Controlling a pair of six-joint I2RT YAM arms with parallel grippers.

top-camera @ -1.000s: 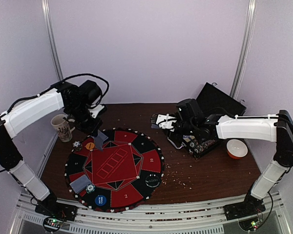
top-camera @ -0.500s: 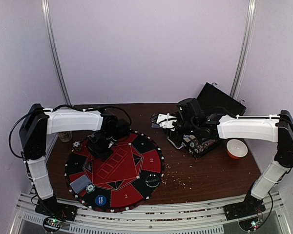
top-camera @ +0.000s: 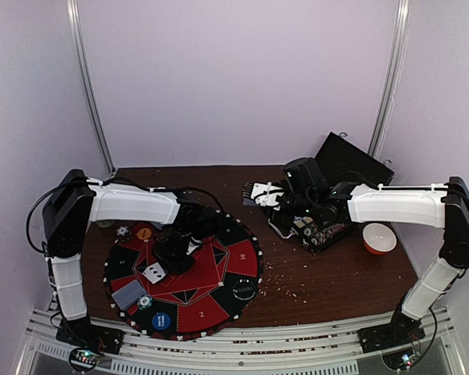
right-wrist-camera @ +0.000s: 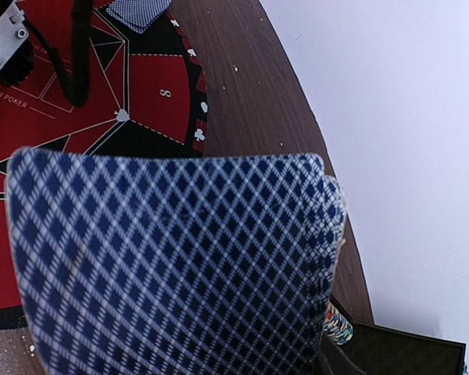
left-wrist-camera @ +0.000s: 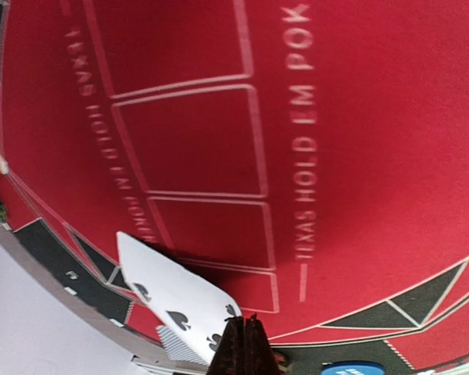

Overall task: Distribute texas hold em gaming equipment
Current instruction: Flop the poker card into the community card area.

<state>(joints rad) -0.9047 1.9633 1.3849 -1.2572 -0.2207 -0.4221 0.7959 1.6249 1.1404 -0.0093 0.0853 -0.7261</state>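
Between left fingers point(left-wrist-camera: 236, 353) sits a card point(left-wrist-camera: 176, 297), between right fingers point(top-camera: 277, 199) a deck point(right-wrist-camera: 172, 266).

pale lilac walls point(top-camera: 242, 78) with two metal corner rails point(top-camera: 90, 86) behind a dark brown wooden table point(top-camera: 336, 273).

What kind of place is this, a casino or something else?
Probably a robotics test booth, not a casino: two white robot arms at a brown wooden table, plain lilac walls, and a round red-and-black poker mat.
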